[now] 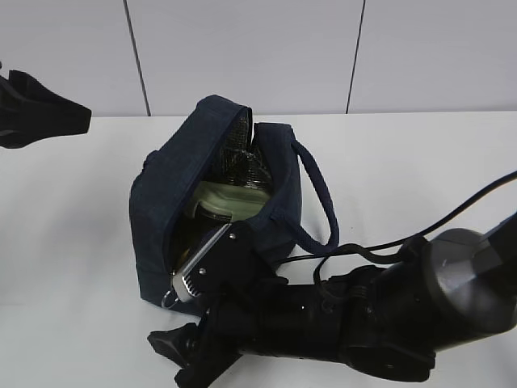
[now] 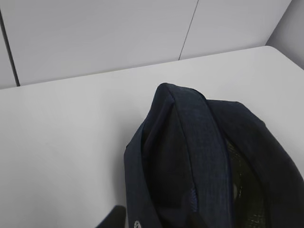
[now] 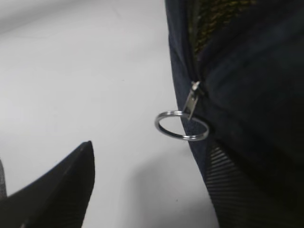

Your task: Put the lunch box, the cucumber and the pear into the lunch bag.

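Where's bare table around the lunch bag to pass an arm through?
Open table lies left of the lunch bag, and behind it toward the wall. Crowded: the front right, where the right arm, its cable and the bag's handle sit.

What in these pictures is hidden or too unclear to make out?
- Cucumber and pear: not seen in any view; the lunch bag walls may hide them.
- Lunch box: exterior view shows only part of its green lid.
- Left gripper: cut off by the left wrist view's bottom edge.
- Right gripper: one fingertip blurred against the bag.
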Tool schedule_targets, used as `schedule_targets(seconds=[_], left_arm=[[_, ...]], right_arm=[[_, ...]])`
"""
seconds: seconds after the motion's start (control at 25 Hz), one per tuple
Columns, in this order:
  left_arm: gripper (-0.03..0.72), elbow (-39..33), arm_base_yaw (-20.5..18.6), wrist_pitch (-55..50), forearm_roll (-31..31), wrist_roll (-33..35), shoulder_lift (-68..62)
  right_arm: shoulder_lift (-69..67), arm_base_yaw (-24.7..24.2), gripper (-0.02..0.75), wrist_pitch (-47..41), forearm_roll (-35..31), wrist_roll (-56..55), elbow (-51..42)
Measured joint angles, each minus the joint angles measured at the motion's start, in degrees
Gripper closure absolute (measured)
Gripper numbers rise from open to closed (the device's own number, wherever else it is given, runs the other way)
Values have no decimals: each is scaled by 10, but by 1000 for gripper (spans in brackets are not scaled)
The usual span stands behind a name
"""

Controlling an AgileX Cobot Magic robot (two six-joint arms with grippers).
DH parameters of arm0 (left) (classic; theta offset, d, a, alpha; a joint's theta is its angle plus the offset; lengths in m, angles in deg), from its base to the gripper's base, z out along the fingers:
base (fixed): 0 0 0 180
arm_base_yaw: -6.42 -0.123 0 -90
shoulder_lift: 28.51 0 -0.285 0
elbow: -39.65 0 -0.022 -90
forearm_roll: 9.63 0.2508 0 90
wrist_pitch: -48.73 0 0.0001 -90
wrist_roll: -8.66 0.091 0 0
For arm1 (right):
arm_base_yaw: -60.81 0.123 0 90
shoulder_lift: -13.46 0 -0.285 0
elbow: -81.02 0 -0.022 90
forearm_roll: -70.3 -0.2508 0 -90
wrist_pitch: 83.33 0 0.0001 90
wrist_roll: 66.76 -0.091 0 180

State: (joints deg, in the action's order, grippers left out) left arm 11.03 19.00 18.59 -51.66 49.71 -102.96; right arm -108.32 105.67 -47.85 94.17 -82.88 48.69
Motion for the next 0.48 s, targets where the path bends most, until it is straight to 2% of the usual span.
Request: schedule_targets(seconds=[0.48], left_arm=[[446,0,0,0,0,0,0]], right_arm=[[-2,0,172,-4,-26,0,11]])
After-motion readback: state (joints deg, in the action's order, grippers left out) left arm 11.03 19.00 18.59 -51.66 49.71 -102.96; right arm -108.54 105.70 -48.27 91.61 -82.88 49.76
